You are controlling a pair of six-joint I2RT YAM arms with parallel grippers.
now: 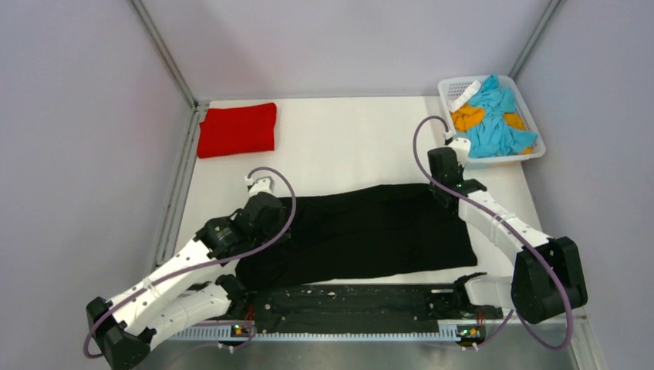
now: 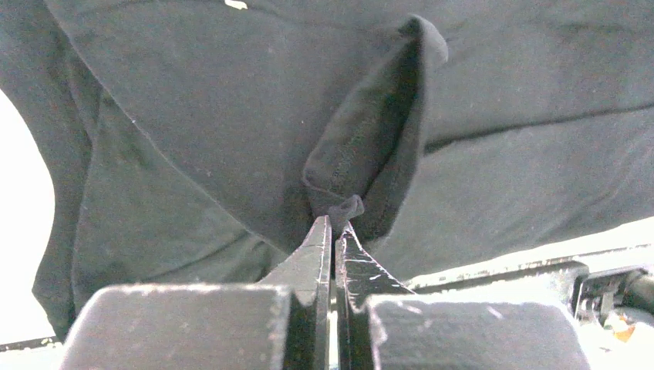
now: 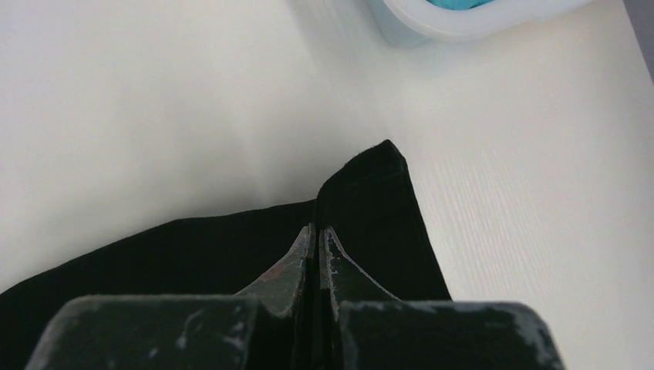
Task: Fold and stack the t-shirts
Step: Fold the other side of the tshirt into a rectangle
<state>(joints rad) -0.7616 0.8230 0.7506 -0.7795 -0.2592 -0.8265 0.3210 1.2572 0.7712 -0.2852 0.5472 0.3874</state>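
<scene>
The black t-shirt point(image 1: 362, 231) lies spread across the near middle of the table. My left gripper point(image 1: 258, 202) is at its left end, shut on a pinched fold of the black cloth point(image 2: 370, 146). My right gripper point(image 1: 446, 173) is at the shirt's far right corner, shut on the black cloth there point(image 3: 370, 200). In the right wrist view that corner is drawn up to a point above the white table. The red t-shirt point(image 1: 237, 129) lies folded at the far left of the table, away from both grippers.
A white lattice basket point(image 1: 532, 108) with blue and orange cloths stands at the far right corner, just behind my right gripper; its rim shows in the right wrist view point(image 3: 432, 27). A black rail point(image 1: 347, 304) runs along the near edge. Grey walls enclose the table.
</scene>
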